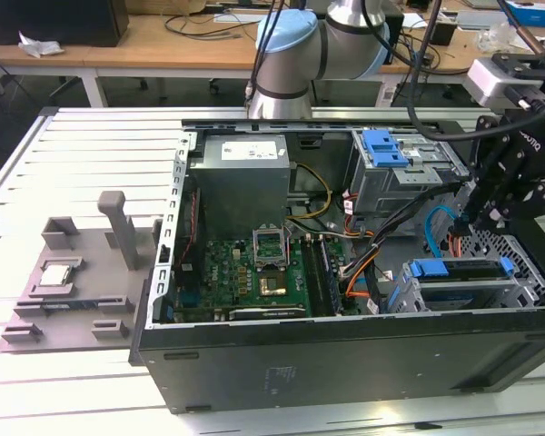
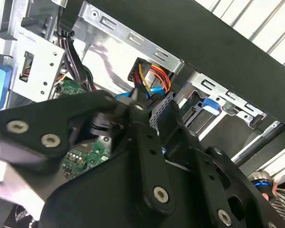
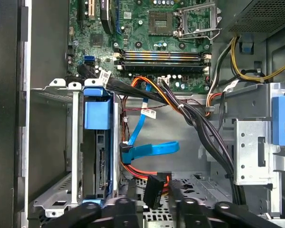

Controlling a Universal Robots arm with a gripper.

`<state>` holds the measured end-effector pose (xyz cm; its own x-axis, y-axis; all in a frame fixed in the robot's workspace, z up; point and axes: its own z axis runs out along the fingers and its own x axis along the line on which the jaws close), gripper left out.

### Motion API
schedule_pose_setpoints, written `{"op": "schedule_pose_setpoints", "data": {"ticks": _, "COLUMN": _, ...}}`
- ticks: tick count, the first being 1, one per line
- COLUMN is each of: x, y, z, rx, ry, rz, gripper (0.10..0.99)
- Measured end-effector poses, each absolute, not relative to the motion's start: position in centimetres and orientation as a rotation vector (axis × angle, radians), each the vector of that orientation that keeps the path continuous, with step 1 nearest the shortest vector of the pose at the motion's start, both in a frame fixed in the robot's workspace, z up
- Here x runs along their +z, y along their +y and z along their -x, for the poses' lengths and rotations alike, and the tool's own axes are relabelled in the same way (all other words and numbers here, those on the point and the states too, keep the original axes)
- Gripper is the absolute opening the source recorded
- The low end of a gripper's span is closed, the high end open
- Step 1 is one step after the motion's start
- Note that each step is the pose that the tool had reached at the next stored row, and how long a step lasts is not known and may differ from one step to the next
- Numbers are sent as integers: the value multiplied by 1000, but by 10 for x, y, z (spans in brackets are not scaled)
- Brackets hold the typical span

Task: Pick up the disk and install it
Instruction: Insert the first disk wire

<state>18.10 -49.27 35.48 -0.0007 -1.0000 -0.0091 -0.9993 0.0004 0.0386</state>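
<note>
The disk (image 1: 459, 271) stands on edge in the lower drive cage (image 1: 490, 291) of the open computer case, at the exterior view's right. Its blue bracket tab (image 1: 429, 268) shows at the cage mouth. In the first wrist view the disk (image 3: 102, 164) sits in the slot under its blue bracket (image 3: 97, 114). My gripper (image 1: 486, 216) hangs over the case just above and beside that cage, apart from the disk. Its fingers (image 3: 129, 202) stand apart, open, and a black cable connector (image 3: 155, 189) with orange and red wires shows in the gap between them.
A blue flat cable (image 3: 149, 149) and a thick black cable bundle (image 3: 204, 130) cross the case floor beside the cage. The motherboard (image 1: 254, 263) fills the case's middle. A second cage with a blue tab (image 1: 386, 145) sits farther back. A grey fixture (image 1: 82, 272) stands outside.
</note>
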Motion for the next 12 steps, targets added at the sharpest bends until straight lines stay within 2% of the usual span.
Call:
{"op": "schedule_pose_setpoints", "data": {"ticks": 2, "x": 355, "y": -493, "z": -181, "rx": -53, "ry": -2207, "rz": -2206, "gripper": 275}}
{"op": "schedule_pose_setpoints", "data": {"ticks": 3, "x": 355, "y": -493, "z": -181, "rx": -53, "ry": -2207, "rz": -2206, "gripper": 169}}
{"op": "schedule_pose_setpoints", "data": {"ticks": 12, "x": 355, "y": -493, "z": -181, "rx": -53, "ry": -2207, "rz": -2206, "gripper": 169}}
